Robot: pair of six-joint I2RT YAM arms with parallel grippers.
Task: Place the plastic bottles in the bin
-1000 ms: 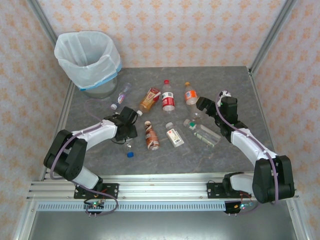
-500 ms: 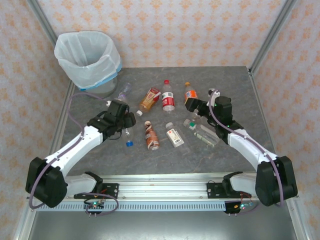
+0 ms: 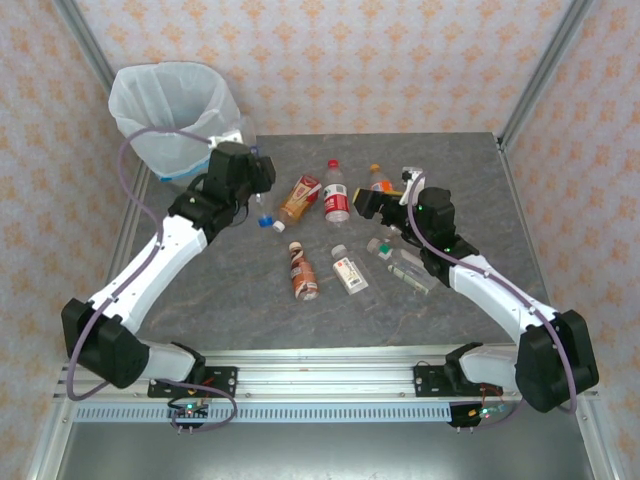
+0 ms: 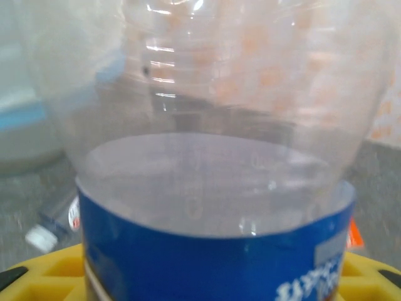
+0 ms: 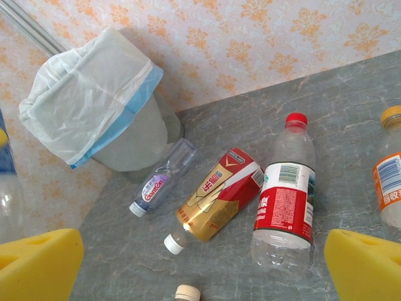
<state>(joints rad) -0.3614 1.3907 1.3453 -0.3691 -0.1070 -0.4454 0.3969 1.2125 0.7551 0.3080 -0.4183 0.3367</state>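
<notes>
Just beside the bin (image 3: 128,120), the left gripper (image 3: 256,185) seems clamped on a blue-labelled bottle (image 4: 207,263); a slack grip could drop it short. Farther off, the right gripper (image 5: 200,263) gapes empty.

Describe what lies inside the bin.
Seen from above, the white liner bag lines the bin, and I can see no bottle in it. Its near wall covers part of the bottom, so something low there could be hidden.

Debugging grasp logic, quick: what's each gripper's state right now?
Left gripper: closed on the blue-label bottle.
Right gripper: open, holding nothing.
</notes>
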